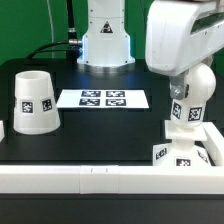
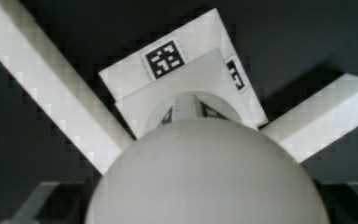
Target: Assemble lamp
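Bulb upright, long axis vertical, seemingly stem-down over base.

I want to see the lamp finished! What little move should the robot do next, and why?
Probably turn the bulb to screw it into the base. The tool seems to hold the bulb upright right over the base, which sits in the corner of the white rail. The shade stands apart, so the bulb goes first.
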You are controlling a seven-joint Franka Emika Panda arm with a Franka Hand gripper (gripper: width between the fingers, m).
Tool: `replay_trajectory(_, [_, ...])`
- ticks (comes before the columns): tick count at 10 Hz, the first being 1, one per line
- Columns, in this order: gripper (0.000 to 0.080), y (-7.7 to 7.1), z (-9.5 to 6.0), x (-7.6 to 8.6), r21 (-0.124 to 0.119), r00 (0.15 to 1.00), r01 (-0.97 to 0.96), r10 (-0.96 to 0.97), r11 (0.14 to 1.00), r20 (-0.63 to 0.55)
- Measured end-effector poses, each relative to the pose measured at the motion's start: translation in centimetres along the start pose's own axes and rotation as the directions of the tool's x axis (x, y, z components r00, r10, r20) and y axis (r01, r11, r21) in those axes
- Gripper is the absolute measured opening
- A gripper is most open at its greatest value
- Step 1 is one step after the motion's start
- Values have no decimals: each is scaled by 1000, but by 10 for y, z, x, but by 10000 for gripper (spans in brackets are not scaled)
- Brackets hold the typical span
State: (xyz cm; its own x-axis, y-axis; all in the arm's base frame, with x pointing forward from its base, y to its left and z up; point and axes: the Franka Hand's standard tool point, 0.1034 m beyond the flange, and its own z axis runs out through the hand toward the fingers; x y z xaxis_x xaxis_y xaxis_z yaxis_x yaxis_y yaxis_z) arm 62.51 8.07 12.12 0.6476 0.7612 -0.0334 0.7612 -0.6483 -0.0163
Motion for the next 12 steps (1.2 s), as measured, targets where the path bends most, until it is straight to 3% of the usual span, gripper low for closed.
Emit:
replay_trajectory(2, [577, 0, 0, 0, 7, 984, -177, 177, 984, -3])
replay_trajectory(3, [577, 1, 1, -3, 41, 949, -313, 314, 949, -13])
replay_trajectory(4, [577, 3, 1, -5, 51, 923, -382, 383, 923, -16])
replay_trajectory(8, [578, 0, 1, 2, 59, 785, -617, 619, 784, -19])
replay_trajectory(12, [578, -2, 1, 4, 68, 596, -801, 803, 594, -2])
